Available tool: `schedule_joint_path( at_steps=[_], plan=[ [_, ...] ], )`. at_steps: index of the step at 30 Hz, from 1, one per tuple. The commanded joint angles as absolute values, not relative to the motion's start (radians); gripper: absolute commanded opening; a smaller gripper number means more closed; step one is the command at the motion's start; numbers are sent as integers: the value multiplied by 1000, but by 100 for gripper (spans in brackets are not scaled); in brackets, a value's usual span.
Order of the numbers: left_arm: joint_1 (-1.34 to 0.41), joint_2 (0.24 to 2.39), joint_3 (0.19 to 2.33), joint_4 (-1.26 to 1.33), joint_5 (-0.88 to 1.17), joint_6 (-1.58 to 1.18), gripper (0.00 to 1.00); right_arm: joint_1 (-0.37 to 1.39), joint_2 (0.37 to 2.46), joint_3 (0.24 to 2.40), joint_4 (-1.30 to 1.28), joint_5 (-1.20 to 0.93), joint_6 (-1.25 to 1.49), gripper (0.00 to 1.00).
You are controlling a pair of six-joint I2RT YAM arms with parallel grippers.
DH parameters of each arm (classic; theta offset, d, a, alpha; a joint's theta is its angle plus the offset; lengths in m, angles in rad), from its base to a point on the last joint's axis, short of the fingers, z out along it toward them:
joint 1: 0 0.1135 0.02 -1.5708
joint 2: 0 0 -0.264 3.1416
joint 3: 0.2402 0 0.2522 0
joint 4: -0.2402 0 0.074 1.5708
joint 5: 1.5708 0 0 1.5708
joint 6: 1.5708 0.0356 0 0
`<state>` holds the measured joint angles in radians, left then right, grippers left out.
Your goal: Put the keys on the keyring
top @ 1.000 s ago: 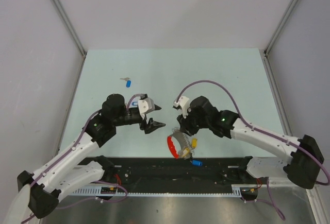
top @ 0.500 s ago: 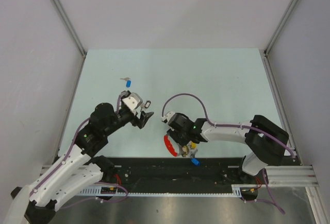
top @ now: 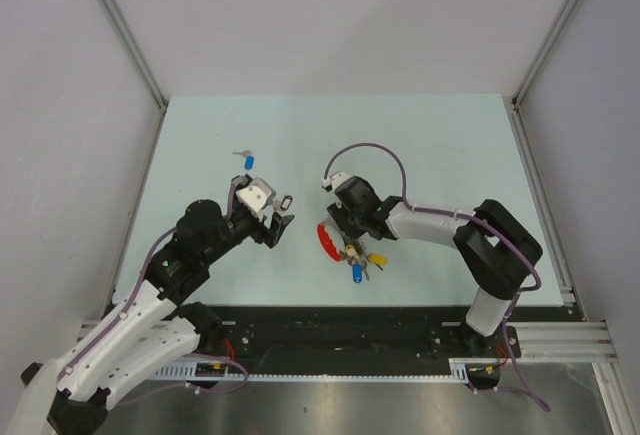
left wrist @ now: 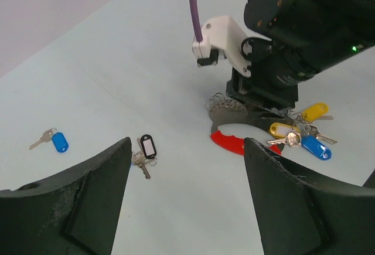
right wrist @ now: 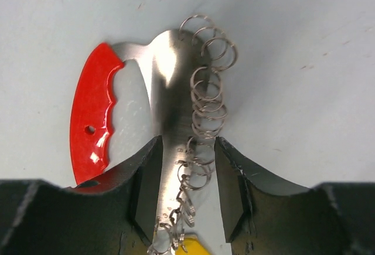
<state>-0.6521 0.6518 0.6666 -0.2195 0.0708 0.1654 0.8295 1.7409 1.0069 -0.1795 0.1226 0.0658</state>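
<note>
Right gripper (top: 343,238) straddles the large keyring of red plastic arc and silvery metal links (top: 325,240); left gripper (top: 280,219) gapes empty.
Top view: the keyring lies near the middle of the pale green table (top: 440,145), with yellow- and blue-tagged silver keys (top: 360,267) bunched at its near-right side. A black-tagged key (top: 287,199) lies just beyond the left gripper, and a loose blue-tagged key (top: 248,160) lies farther off. Left wrist view: the wide-spread fingers (left wrist: 88,208) hold nothing. Right wrist view: the half-parted fingers (right wrist: 143,187) flank the keyring's metal strip (right wrist: 173,91); whether they pinch it, I cannot tell.
</note>
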Motion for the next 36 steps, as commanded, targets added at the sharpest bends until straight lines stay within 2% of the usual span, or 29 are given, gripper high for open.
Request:
schedule_joint_path(
  at_steps=[1, 5, 9, 13, 17, 22, 31, 36],
  plan=[
    [-652, 646, 661, -215, 55, 166, 82, 796, 1631, 1052, -211, 86, 55, 46],
    [-652, 657, 661, -213, 67, 164, 82, 790, 1540, 1002, -253, 87, 72, 46],
    [-652, 666, 664, -219, 81, 163, 82, 752, 1433, 853, -235, 17, 121, 43],
    [-652, 663, 664, -218, 83, 161, 83, 707, 1347, 709, -154, -80, 147, 37],
    [-652, 666, 661, -215, 92, 161, 83, 672, 1289, 612, -60, -179, 170, 36],
    [-652, 673, 661, -215, 98, 161, 83, 650, 1295, 566, 31, -204, 175, 34],
    [-652, 686, 661, -213, 109, 161, 83, 647, 1357, 549, 84, -248, 173, 23],
    [-652, 684, 660, -212, 109, 163, 83, 646, 1377, 548, 77, -253, 175, 20]
  ],
)
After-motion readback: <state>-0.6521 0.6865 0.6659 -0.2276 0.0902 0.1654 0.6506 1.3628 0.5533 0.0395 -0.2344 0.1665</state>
